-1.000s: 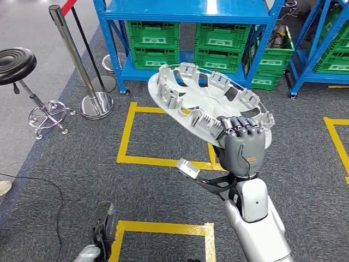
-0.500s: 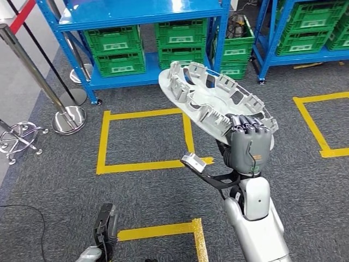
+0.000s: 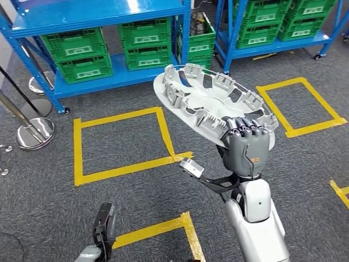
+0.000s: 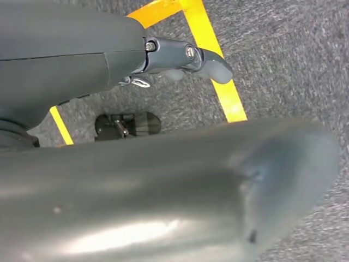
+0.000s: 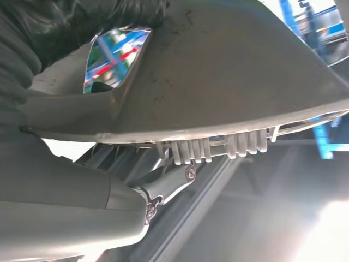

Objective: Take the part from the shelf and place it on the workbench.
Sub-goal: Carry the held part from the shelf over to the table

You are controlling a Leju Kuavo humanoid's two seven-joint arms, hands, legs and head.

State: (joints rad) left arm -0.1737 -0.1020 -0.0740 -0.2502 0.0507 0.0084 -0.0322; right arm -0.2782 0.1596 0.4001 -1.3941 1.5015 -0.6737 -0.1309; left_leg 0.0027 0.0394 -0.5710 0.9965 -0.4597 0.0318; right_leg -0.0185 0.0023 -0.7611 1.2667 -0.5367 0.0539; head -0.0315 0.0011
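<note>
The right robot hand (image 3: 245, 148) grips the part (image 3: 205, 98), a large silver wheel-cover disc, by its near rim only, carrying it tilted in the air above the grey carpet floor (image 3: 123, 142), in front of the blue shelf (image 3: 94, 13). The left robot hand (image 3: 103, 229) hangs low beside the body; whether it is wide or narrow cannot be told. Risk: with a one-edge hold on a broad, overhanging disc, walking sway may pivot or slip it from the fingers, dropping it short of the worktop

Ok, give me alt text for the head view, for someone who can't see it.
The robot's right hand grips the near rim of a large round grey wheel cover, held up tilted above a grey carpet marked with yellow tape squares. Behind stand blue shelves holding green crates. The left hand hangs low near the floor.
</note>
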